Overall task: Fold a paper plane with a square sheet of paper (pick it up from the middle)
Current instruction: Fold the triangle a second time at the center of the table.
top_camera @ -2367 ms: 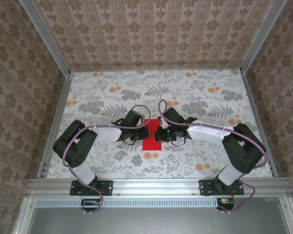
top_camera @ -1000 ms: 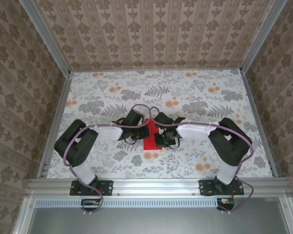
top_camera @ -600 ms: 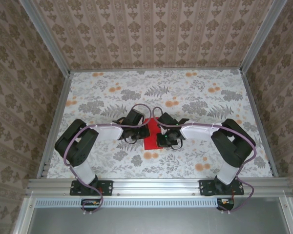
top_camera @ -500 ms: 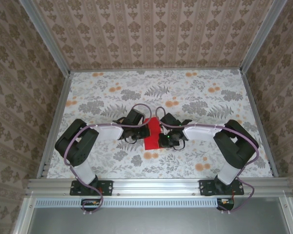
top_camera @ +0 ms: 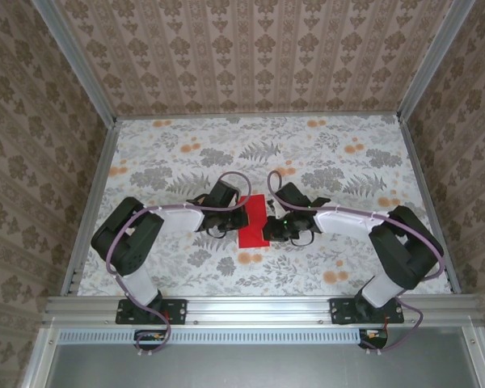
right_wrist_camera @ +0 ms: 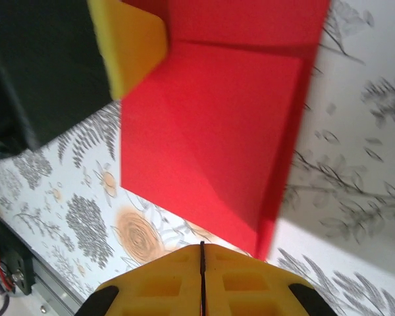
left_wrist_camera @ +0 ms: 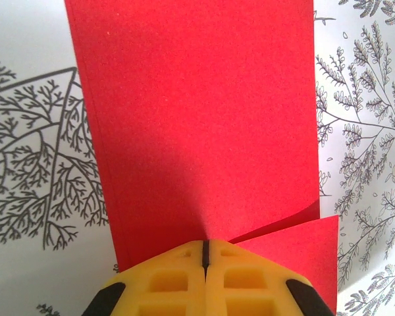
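Note:
The square sheet of paper (top_camera: 253,222) lies folded on the floral table between both arms, bright red with a raised flap. In the left wrist view the paper (left_wrist_camera: 204,118) stretches away from my left gripper (left_wrist_camera: 203,243), which is shut with its yellow tips resting on the paper's near edge. From above, the left gripper (top_camera: 239,217) sits at the paper's left side. My right gripper (right_wrist_camera: 201,245) is shut with nothing in it, just off the paper (right_wrist_camera: 210,131) over bare table. It stands at the paper's right edge (top_camera: 272,227). A left finger (right_wrist_camera: 135,46) shows beyond the paper.
The floral table (top_camera: 307,153) is boxed in by patterned walls at the back and both sides, with metal rails (top_camera: 259,305) along the near edge. Open tabletop lies behind and to either side of the arms.
The right gripper shifted slightly to the right at the paper's right edge. The paper's top now looks wider and flatter. The left gripper stayed put.

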